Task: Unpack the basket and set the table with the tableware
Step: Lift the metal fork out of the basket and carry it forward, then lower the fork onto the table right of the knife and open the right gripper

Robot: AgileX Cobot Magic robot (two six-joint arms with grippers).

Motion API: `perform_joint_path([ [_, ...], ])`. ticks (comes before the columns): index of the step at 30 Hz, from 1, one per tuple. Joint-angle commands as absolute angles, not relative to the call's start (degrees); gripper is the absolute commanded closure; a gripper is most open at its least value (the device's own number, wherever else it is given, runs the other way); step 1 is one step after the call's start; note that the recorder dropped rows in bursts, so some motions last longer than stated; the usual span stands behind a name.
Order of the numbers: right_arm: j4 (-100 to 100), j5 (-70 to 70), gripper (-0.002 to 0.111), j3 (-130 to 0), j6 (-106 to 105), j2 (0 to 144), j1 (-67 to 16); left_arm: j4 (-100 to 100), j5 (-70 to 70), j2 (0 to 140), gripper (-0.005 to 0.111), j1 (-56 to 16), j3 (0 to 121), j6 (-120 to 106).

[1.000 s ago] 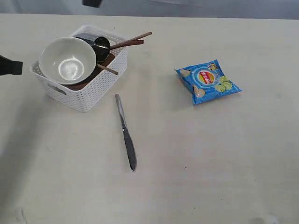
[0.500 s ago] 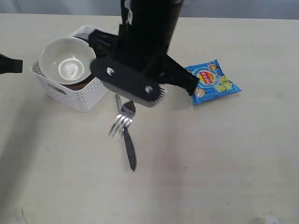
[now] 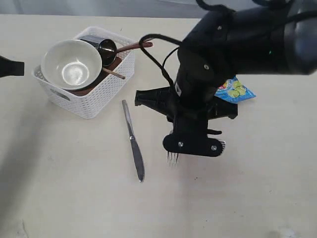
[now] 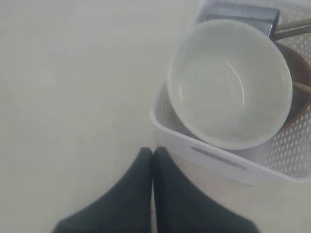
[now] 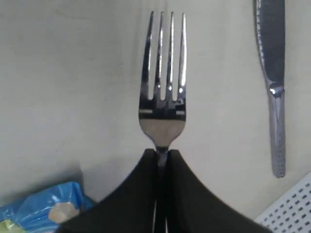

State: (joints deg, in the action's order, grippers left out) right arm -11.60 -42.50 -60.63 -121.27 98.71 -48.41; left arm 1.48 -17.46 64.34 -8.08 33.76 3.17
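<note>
As I watch the exterior view, the fork (image 3: 172,158) hangs low over the bench (image 3: 74,198) beside the knife (image 3: 134,142). Left wrist: left fingers (image 4: 131,199) pressed together by the basket (image 4: 218,162). Right wrist: right fingers (image 5: 136,194) pinch the fork's neck.

My exterior view looks steeply down on the whole bench (image 3: 59,198). The left wrist camera hangs close over the basket (image 4: 218,162), the right close over fork (image 5: 163,97) and knife (image 5: 272,73), all shared with it.
</note>
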Motion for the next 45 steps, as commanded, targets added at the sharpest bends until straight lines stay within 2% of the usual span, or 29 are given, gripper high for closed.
perform_joint_path([
  [1,-13.87,-31.36,0.109,-56.67,-121.70,100.04,-48.76,0.84,-16.87,64.06,0.107,-7.93,33.45,4.35],
  [17,-20.32,-20.45,0.109,-55.56,-120.94,106.14,-50.46,0.79,-18.08,64.06,0.107,-7.93,33.45,4.52],
  [34,-17.52,-21.23,0.109,-55.56,-109.38,107.04,-56.84,0.79,-18.31,64.06,0.107,-7.93,33.45,4.52],
  [40,-16.74,-17.88,0.109,-55.56,-106.56,107.04,-56.84,0.79,-18.31,64.06,0.107,-7.93,33.45,4.52],
  [45,-16.74,-20.97,0.109,-55.56,-106.66,107.04,-56.71,0.79,-18.31,64.06,0.107,-7.93,33.45,4.52],
])
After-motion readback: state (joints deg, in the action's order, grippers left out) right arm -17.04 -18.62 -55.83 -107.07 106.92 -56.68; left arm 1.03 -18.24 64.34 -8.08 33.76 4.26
